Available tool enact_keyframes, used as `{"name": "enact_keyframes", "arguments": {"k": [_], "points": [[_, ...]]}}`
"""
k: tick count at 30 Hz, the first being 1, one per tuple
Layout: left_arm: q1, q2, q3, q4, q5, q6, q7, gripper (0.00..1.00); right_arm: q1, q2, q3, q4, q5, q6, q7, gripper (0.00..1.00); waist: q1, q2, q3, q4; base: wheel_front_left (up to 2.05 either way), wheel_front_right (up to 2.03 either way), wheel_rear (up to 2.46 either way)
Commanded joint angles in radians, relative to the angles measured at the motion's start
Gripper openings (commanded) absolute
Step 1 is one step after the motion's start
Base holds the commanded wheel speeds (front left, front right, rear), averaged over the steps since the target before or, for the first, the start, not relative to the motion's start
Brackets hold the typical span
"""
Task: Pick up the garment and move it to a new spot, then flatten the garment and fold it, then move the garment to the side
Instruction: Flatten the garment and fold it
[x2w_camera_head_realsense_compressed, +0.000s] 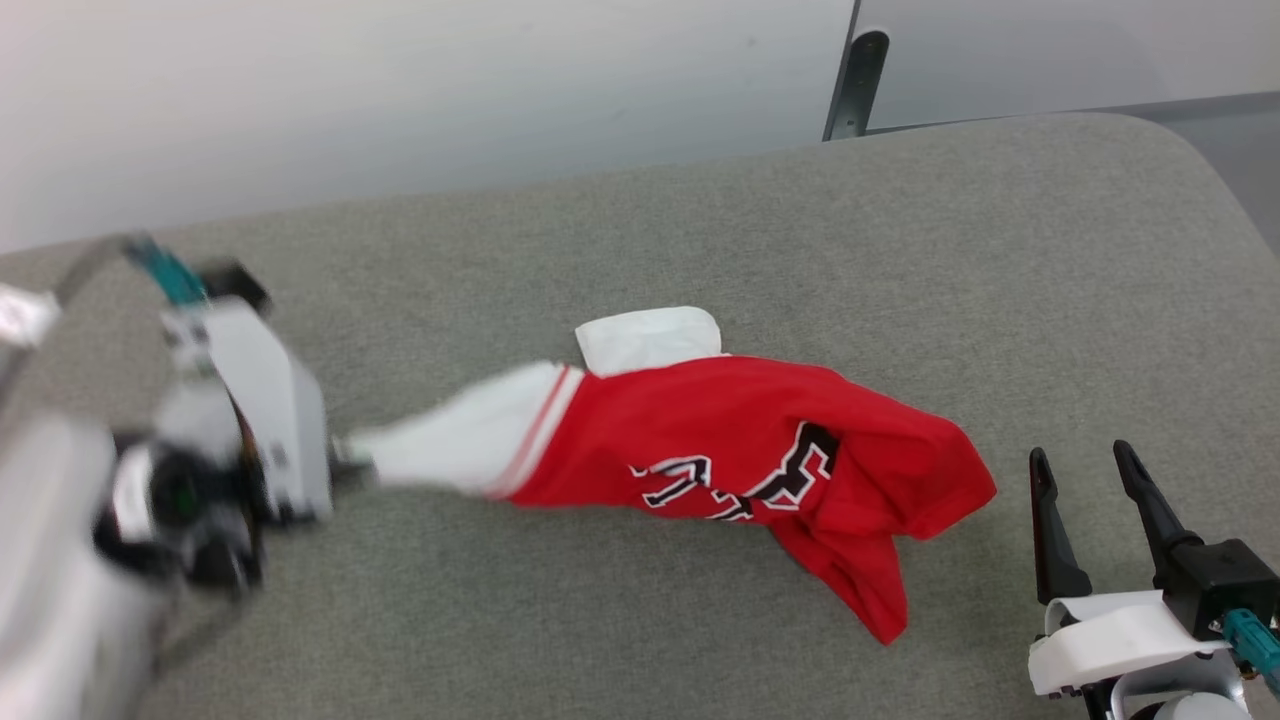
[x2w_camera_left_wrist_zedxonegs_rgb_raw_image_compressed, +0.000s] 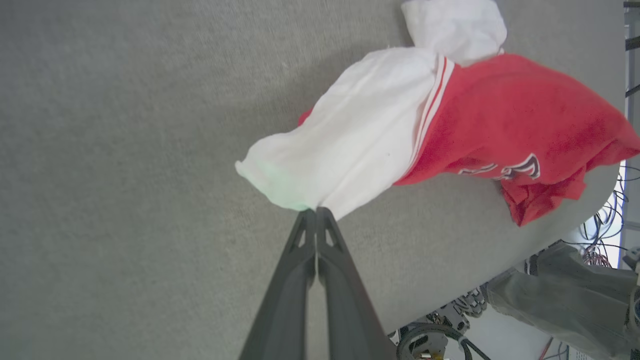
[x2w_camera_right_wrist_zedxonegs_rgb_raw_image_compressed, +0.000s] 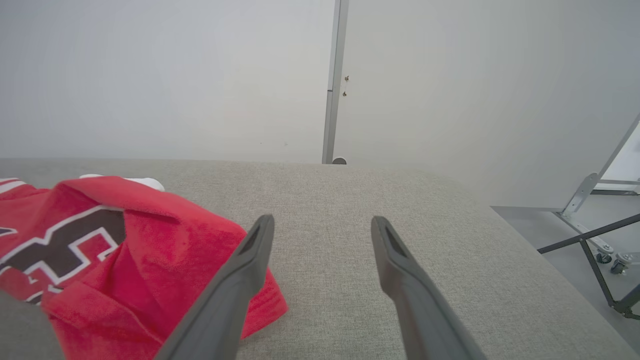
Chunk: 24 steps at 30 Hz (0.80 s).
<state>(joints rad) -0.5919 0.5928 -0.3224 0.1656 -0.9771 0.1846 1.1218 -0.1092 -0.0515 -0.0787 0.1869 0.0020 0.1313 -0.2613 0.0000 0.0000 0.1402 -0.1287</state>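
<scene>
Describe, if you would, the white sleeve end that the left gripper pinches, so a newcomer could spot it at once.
On the grey fabric-covered table lies a bright red soft-fabric garment with black-and-white lettering. Its long white sleeve end stretches toward the robot's left, striped red-and-white at the seam, into the shut left gripper. The other white end is a short flap lying free farther back.

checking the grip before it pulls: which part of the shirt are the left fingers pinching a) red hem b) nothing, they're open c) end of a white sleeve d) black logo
c: the left fingers are shut on the tip of the shirt's white sleeve.
</scene>
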Motion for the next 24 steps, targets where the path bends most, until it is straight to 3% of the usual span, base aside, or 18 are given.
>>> {"name": "enact_keyframes", "arguments": {"k": [1, 4, 9, 13, 18, 19, 20, 21, 24], "points": [[0.047, 0.003, 0.003, -0.054, -0.013, 0.029, 0.016, 0.00, 0.005, 0.002, -0.001, -0.003, 0.006, -0.001, -0.006, 1.00, 0.0000, 0.0000, 0.002, 0.003, 0.00, 0.00, 0.00], [0.197, 0.036, -0.008, -0.248, -0.037, 0.119, 0.088, 0.00, 0.005, 0.002, -0.002, -0.006, 0.008, -0.001, -0.006, 1.00, 0.0000, 0.0000, 0.008, 0.009, 0.00, 0.00, 0.00], [0.362, 0.057, -0.040, -0.438, -0.052, 0.215, 0.147, 0.00, -0.008, 0.002, -0.005, -0.003, 0.010, -0.001, -0.006, 1.00, 0.0000, 0.0000, 0.020, 0.021, 0.00, 0.00, 0.00], [0.428, 0.062, -0.070, -0.465, -0.056, 0.245, 0.177, 0.00, -0.021, 0.002, 0.003, 0.009, 0.013, -0.001, -0.006, 1.00, 0.0000, 0.0000, 0.025, 0.026, 0.00, 0.00, 0.00], [0.460, 0.048, -0.098, -0.442, -0.057, 0.235, 0.180, 0.00, -0.023, 0.002, 0.005, 0.019, 0.016, -0.001, -0.006, 1.00, 0.0000, 0.0000, 0.020, 0.034, 0.00, 0.00, 0.00], [0.455, 0.047, -0.102, -0.434, -0.051, 0.226, 0.174, 0.05, -0.023, 0.002, 0.005, 0.021, 0.017, -0.001, -0.006, 1.00, 0.0000, 0.0000, 0.018, 0.036, 0.00, 0.00, 0.00], [0.445, 0.047, -0.105, -0.429, -0.043, 0.214, 0.163, 0.35, -0.024, 0.002, 0.007, 0.023, 0.017, -0.001, -0.006, 1.00, 0.0000, 0.0000, 0.017, 0.037, 0.00, 0.00, 0.00], [0.432, 0.044, -0.099, -0.420, -0.038, 0.212, 0.151, 1.00, -0.026, 0.002, 0.008, 0.026, 0.017, -0.001, -0.006, 1.00, 0.0000, 0.0000, 0.015, 0.037, 0.00, 0.00, 0.00], [0.398, 0.050, -0.091, -0.399, -0.019, 0.192, 0.130, 1.00, -0.032, 0.002, 0.012, 0.026, 0.019, -0.001, -0.006, 1.00, 0.0000, 0.0000, 0.008, 0.035, 0.00, 0.00, 0.00]]}}
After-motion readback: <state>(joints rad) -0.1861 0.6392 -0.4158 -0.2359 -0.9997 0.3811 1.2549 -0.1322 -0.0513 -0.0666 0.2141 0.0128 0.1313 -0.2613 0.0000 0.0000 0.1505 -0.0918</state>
